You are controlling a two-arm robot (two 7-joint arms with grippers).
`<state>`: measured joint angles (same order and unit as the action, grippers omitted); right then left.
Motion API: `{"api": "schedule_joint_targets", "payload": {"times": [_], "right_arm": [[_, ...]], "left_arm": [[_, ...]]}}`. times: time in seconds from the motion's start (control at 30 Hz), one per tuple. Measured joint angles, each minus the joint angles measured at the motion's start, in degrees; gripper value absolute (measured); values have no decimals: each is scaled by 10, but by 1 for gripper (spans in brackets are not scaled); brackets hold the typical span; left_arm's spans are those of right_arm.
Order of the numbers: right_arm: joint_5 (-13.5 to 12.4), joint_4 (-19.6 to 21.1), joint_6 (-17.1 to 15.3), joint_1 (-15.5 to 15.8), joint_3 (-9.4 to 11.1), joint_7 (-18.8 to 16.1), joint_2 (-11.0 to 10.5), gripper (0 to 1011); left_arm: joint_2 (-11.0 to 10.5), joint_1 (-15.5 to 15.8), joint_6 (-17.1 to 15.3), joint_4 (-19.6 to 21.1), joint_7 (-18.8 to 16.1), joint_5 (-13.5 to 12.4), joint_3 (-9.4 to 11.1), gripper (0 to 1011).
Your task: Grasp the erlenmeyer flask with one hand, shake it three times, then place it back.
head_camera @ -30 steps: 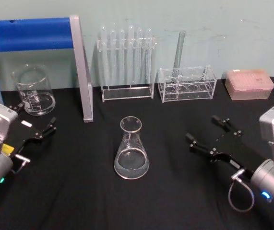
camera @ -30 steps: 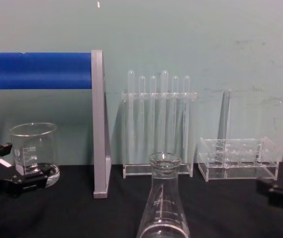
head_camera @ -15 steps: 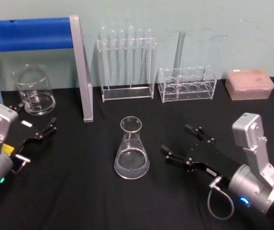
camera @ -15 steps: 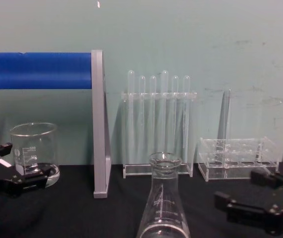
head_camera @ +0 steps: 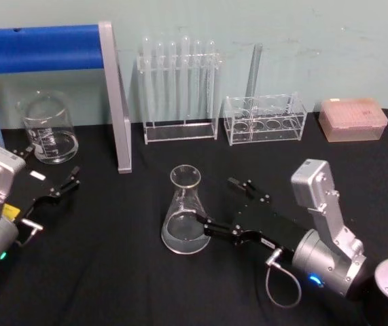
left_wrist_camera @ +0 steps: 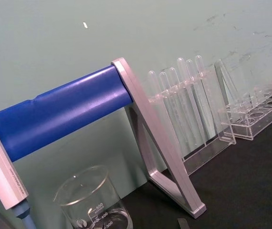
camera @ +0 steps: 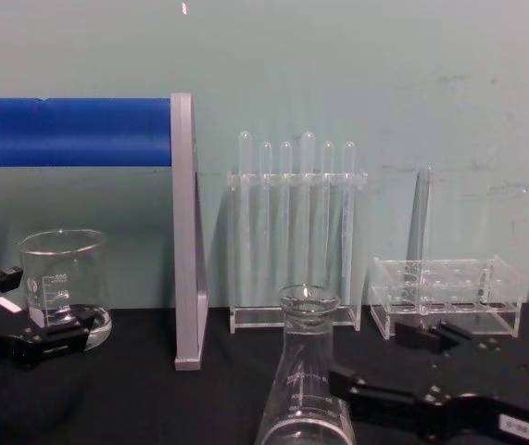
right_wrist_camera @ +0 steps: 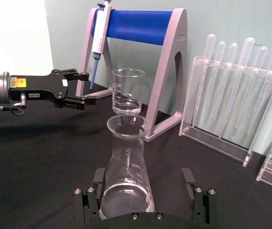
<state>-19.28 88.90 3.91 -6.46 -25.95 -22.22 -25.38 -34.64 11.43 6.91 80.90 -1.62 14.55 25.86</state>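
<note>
Just ahead of spread right gripper (head_camera: pixel 215 200), erlenmeyer flask (head_camera: pixel 185 221), upright on table (head_camera: pixel 112 272)

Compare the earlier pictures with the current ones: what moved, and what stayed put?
The right gripper advanced leftward to the erlenmeyer flask; its open jaws are now just short of the flask's base, with nothing gripped yet. The flask, the left gripper and the beaker stayed where they were.

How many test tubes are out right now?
7. Six test tubes stand in a row in the tall rack at the back, behind the flask. One more tube stands alone in the low rack to its right. None seem hidden.
</note>
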Motion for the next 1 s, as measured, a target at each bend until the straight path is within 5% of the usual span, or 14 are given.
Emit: {"api": "schedule_joint_targets", "payload": {"times": [1.0], "right_arm": [[54,-87,12,-68,-14,-26,86,1000]], "left_arm": [[0,0,0,0,0,0,0,1001]]}}
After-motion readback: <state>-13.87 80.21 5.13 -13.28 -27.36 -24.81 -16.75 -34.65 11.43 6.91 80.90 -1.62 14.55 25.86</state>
